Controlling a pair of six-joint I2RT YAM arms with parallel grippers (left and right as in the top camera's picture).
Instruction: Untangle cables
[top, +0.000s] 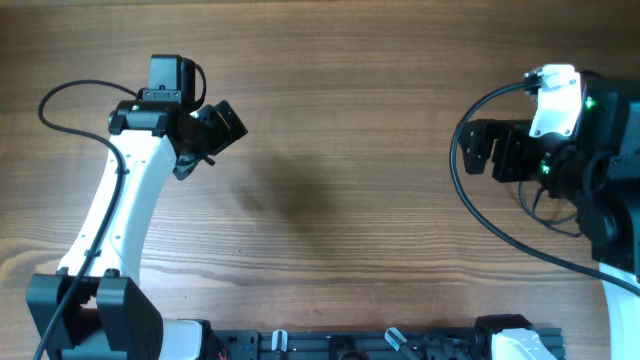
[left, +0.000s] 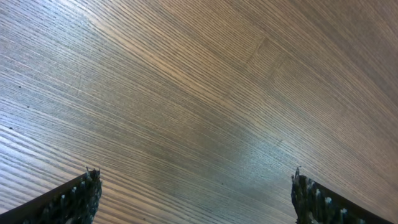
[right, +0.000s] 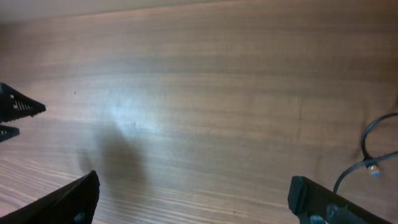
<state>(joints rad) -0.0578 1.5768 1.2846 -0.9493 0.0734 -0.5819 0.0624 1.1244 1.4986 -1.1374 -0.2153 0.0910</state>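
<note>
A bundle of cables lies on the table at the right, partly hidden under the right arm. One thin black cord (right: 368, 142) with a small plug end curls at the right edge of the right wrist view. Thin black loops (top: 545, 208) show under the right arm in the overhead view. My left gripper (top: 215, 130) (left: 195, 177) is open and empty over bare wood. My right gripper (top: 482, 150) (right: 193, 180) is open and empty, facing left over bare wood.
The wooden table (top: 340, 120) fills all views. A thick black arm wire (top: 462, 175) loops out left of the right arm. Another (top: 70, 90) arcs behind the left arm. A black rail (top: 380, 342) runs along the front edge. The left gripper's tip (right: 15, 109) shows in the right wrist view.
</note>
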